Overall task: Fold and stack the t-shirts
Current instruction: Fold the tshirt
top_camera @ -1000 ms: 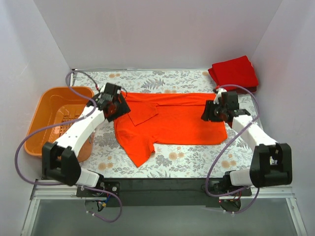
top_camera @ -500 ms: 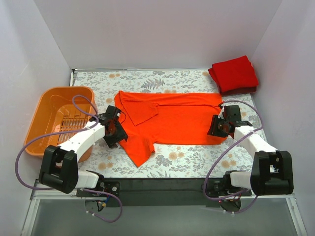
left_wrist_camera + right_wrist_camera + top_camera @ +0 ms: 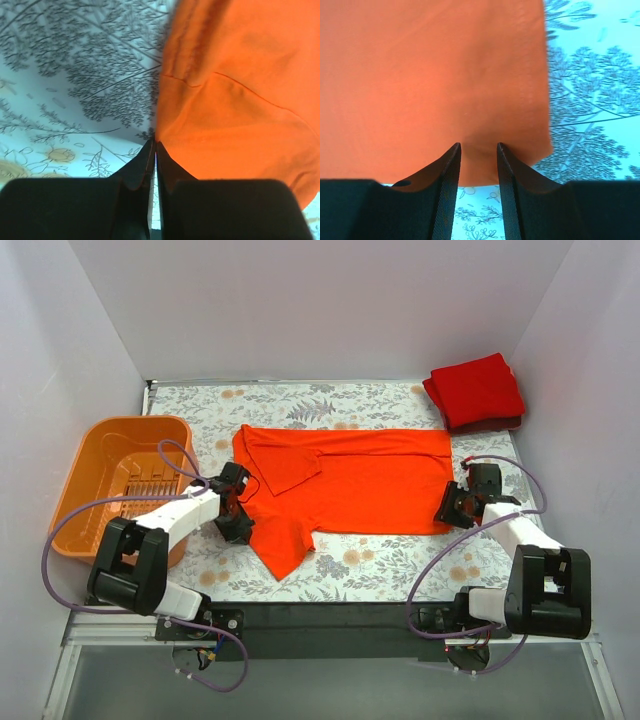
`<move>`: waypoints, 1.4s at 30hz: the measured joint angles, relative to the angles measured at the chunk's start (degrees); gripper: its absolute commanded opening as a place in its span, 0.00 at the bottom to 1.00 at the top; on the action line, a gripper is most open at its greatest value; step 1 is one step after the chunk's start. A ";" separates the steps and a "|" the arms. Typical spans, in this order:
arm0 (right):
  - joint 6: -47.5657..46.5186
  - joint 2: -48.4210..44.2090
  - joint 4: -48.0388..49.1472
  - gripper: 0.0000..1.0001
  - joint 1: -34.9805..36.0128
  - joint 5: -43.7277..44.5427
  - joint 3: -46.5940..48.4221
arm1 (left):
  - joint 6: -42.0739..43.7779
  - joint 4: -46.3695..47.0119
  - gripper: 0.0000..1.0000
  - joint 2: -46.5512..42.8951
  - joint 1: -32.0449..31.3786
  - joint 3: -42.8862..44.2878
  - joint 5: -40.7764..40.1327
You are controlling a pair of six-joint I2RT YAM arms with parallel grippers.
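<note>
Orange-red cloth: the bright t-shirt (image 3: 360, 485) lies spread flat at the centre of the floral counter (image 3: 370, 565), one sleeve pointing toward the near edge. The deeper red t-shirt (image 3: 476, 390) sits folded in the far right corner. Left gripper (image 3: 154, 144): jaws closed together, tips touching the shirt's left edge; pinched cloth cannot be confirmed. Right gripper (image 3: 478, 148): jaws slightly apart over the near right hem. An orange basket (image 3: 105, 440) stands at the left.
</note>
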 measured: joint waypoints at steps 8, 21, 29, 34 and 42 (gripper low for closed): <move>0.70 -0.24 0.50 0.42 -2.73 1.86 -0.02 | 1.01 -7.30 0.00 -2.34 0.13 2.75 -5.33; 1.55 -4.96 -0.15 0.56 -3.02 3.58 -0.02 | 4.24 -13.35 0.49 -3.52 0.48 6.25 -3.48; 4.57 -8.70 -1.44 0.69 -5.81 7.39 -0.17 | 6.19 -11.10 0.62 -9.88 0.48 8.90 1.01; 6.23 -8.09 -1.66 0.68 -7.89 3.43 -1.88 | 8.61 -2.14 0.62 -14.34 0.48 7.34 2.03; 7.96 -6.91 -0.74 0.68 -8.04 -2.16 -3.69 | 11.93 10.95 0.62 -15.72 0.48 -0.85 1.57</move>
